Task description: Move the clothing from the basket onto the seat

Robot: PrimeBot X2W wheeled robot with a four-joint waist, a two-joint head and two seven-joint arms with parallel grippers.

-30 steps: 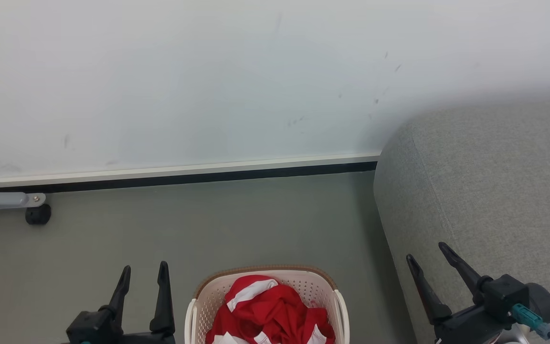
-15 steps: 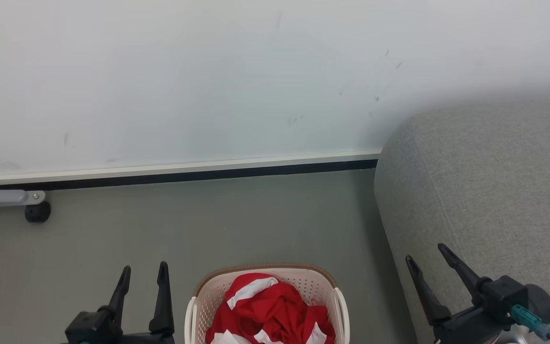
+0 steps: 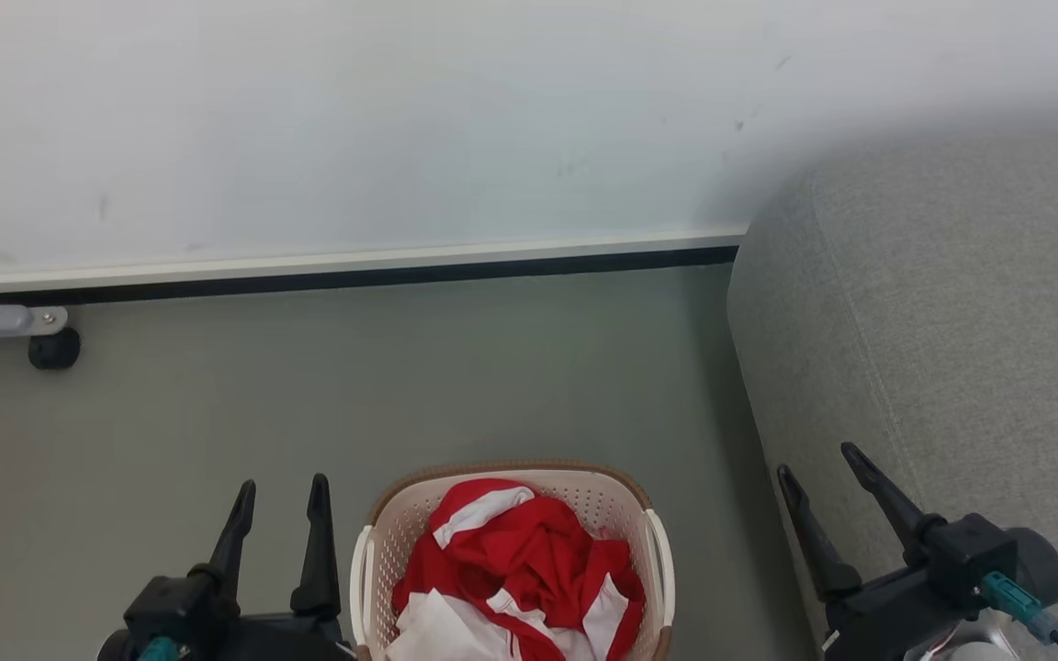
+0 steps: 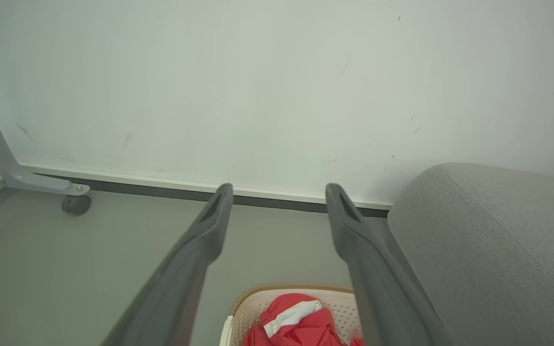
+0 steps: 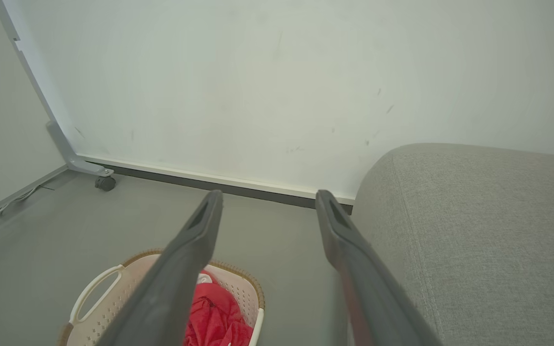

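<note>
- The red-and-white clothing [image 3: 515, 560] lies heaped inside the cream laundry basket [image 3: 610, 512], at 6 o'clock in the head view, on the grey floor [image 3: 400, 367].
- The grey sofa [image 3: 951, 321] stands at 3 o'clock of the basket, near it.
- The left gripper [image 3: 282, 485] hangs at 7 o'clock, just beside the basket, jaws apart and empty.
- The right gripper [image 3: 816, 462] hangs at 5 o'clock, before the sofa's side, jaws apart, holding nothing.

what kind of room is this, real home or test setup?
Probably a staged test room, not a real home: a grey sofa and laundry basket stand on bare grey floor, and a grey frame by the plain white wall stands on a caster.
</note>
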